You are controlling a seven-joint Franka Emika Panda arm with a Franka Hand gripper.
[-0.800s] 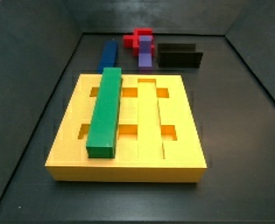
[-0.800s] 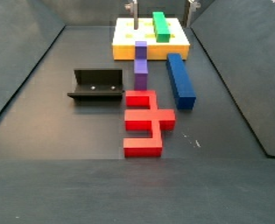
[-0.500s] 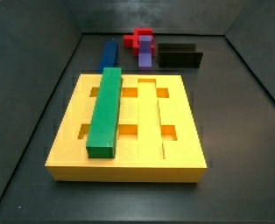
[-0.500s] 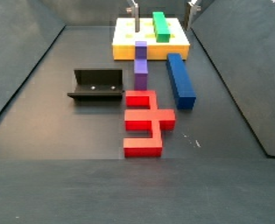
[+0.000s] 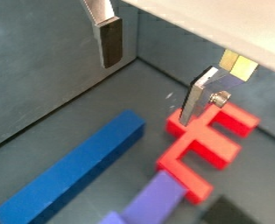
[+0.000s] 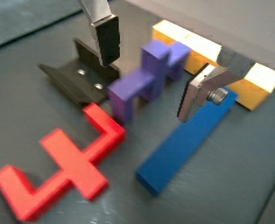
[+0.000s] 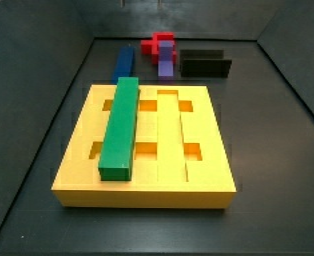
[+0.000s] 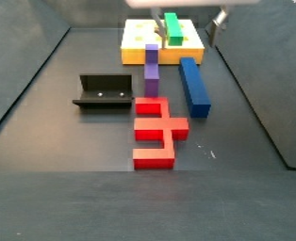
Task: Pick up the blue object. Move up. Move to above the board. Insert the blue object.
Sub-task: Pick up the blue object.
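Dark grey floor with low dark walls is all I see around the pieces. I see the big yellow board (image 7: 146,150) in a side view, with a green bar (image 7: 121,125) lying in its groove on one edge. Behind the board, the blue object (image 7: 124,62) lies flat on the floor, near the wall. A purple block (image 7: 165,58) lies just beside it, and a red piece (image 7: 157,42) sits behind the purple block. A black fixture (image 7: 205,64) stands next to them.

From a side view on the far side, the blue object (image 8: 193,86) lies between the board (image 8: 139,40) and the red piece (image 8: 158,131), and the purple block (image 8: 151,64) is close beside it. The fixture (image 8: 106,92) stands apart from them.

My gripper (image 5: 154,72) hangs in the air above the pieces. Its two silver fingers (image 5: 107,37) are spread wide and hold nothing. In both wrist views the blue object (image 5: 70,172) lies on the floor below it, and nothing touches it. At the top of a side view I can only see the tips of the gripper (image 8: 180,11) above the loose pieces.
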